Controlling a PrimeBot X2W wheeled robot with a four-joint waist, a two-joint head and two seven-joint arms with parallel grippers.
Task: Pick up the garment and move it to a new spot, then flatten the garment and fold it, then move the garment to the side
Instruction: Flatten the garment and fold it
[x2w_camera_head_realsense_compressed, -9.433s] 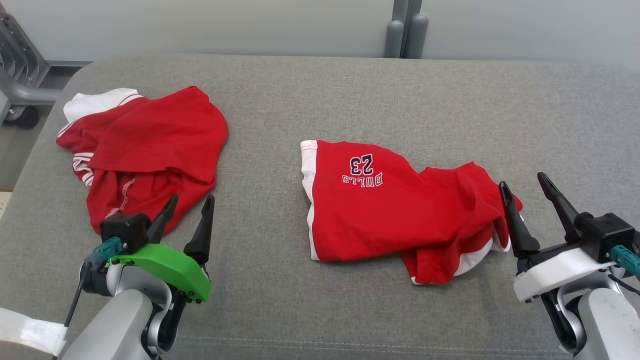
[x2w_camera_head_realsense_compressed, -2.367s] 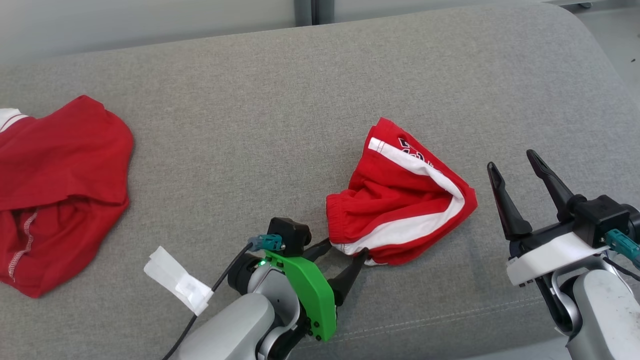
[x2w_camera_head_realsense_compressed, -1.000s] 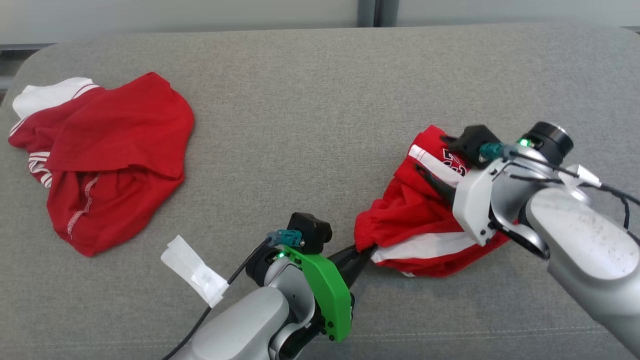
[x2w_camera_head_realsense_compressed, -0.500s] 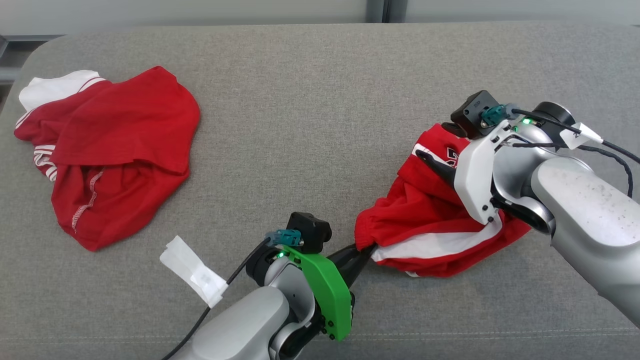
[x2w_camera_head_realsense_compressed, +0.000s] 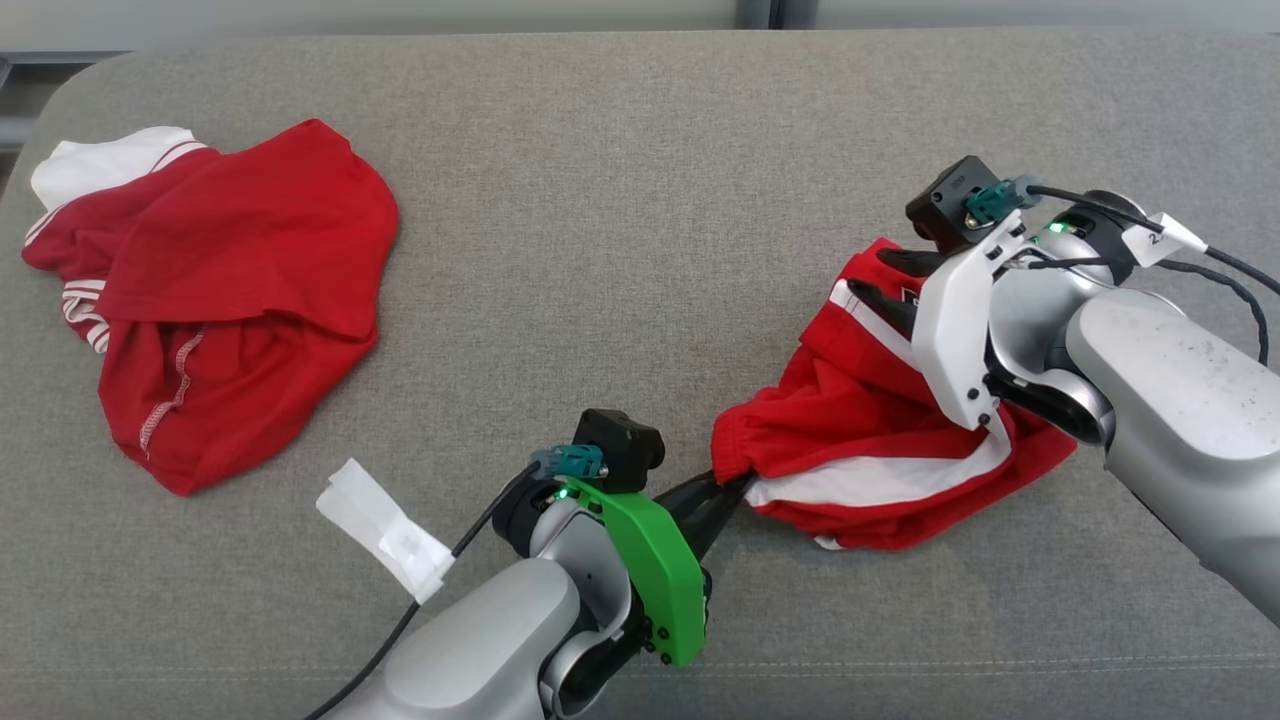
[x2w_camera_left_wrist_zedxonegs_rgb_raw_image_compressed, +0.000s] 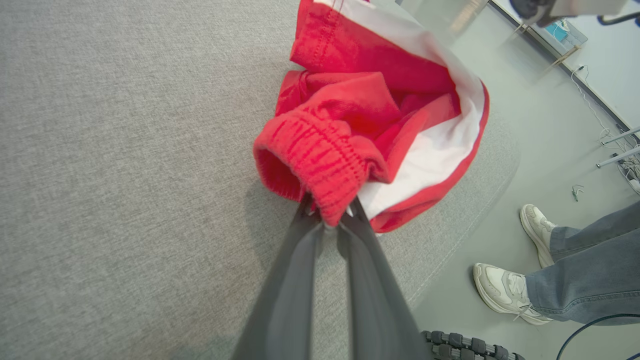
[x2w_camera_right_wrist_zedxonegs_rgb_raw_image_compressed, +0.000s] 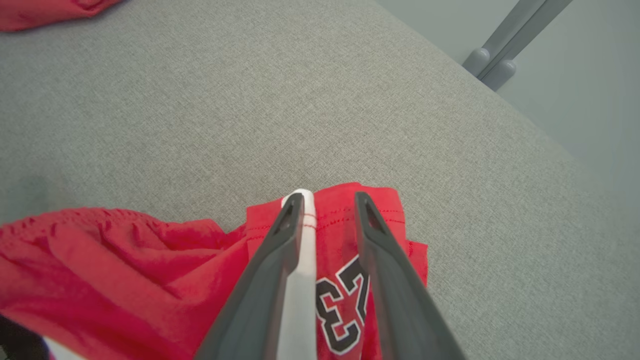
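The red shorts (x2w_camera_head_realsense_compressed: 850, 430) with white side stripes lie bunched on the right of the grey padded surface (x2w_camera_head_realsense_compressed: 620, 200). My left gripper (x2w_camera_head_realsense_compressed: 738, 482) is shut on their elastic waistband (x2w_camera_left_wrist_zedxonegs_rgb_raw_image_compressed: 320, 165) at the near-left end, seen close in the left wrist view (x2w_camera_left_wrist_zedxonegs_rgb_raw_image_compressed: 327, 220). My right gripper (x2w_camera_head_realsense_compressed: 870, 275) is open over the far leg hem. In the right wrist view its fingers (x2w_camera_right_wrist_zedxonegs_rgb_raw_image_compressed: 327, 197) straddle the hem corner beside the black "23" print (x2w_camera_right_wrist_zedxonegs_rgb_raw_image_compressed: 345, 305), with the white stripe (x2w_camera_right_wrist_zedxonegs_rgb_raw_image_compressed: 300, 285) along the left finger.
A second red garment (x2w_camera_head_realsense_compressed: 210, 300) with white trim lies crumpled at the far left. A white tape tag (x2w_camera_head_realsense_compressed: 385, 540) hangs from my left arm's cable. A person's feet (x2w_camera_left_wrist_zedxonegs_rgb_raw_image_compressed: 505, 290) stand on the floor past the surface's edge.
My right gripper has moved farther back over the shorts to the far hem. The left gripper has moved across to the waistband and closed on it.
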